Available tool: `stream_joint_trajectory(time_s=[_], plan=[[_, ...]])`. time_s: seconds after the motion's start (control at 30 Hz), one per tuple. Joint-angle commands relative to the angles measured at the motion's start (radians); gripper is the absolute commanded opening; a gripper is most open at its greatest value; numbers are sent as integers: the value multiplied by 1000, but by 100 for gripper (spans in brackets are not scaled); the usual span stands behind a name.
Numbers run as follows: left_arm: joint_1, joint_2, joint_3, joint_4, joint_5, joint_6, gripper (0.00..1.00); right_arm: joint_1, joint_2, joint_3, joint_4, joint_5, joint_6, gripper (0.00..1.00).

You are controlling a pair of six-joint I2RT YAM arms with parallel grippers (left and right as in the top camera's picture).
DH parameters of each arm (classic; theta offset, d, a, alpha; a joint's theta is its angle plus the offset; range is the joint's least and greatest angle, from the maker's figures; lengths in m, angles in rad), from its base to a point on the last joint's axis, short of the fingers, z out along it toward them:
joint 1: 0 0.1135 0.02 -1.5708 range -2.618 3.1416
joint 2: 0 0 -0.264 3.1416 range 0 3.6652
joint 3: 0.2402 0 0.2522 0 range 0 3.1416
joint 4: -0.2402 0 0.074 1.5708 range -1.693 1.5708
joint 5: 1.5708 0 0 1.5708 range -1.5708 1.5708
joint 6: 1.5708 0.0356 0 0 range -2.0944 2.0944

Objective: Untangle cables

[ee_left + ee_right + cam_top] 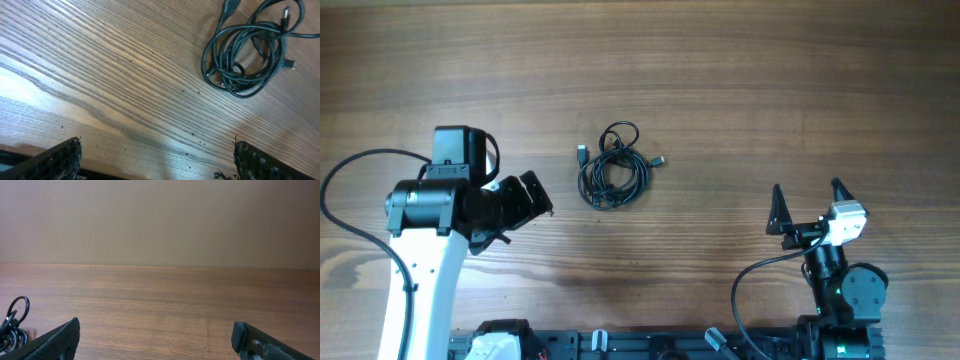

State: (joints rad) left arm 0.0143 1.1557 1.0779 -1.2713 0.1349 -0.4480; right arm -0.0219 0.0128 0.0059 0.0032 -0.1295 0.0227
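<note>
The cables [613,168] lie in one tangled black coil at the middle of the wooden table, with small plug ends sticking out at its left and right. In the left wrist view the coil [245,55] is at the top right. In the right wrist view a loop of it [12,322] shows at the left edge. My left gripper [525,198] is open and empty, left of the coil and apart from it. My right gripper [808,202] is open and empty, far to the right of the coil and nearer the front.
The thick black arm cable [350,190] loops at the left of the table. The right arm's cable [750,280] curves at the front. A black rail [650,345] runs along the front edge. A plain wall [160,220] stands beyond the table's far edge.
</note>
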Motion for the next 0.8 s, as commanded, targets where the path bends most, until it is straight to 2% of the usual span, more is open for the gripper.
stream_joint_trajectory(time_s=[0.0, 0.77], plan=[[3, 6, -50, 32, -14, -9, 100, 6, -5, -1, 3, 14, 11, 100], [3, 6, -53, 46, -14, -9, 100, 6, -5, -1, 3, 14, 10, 100]])
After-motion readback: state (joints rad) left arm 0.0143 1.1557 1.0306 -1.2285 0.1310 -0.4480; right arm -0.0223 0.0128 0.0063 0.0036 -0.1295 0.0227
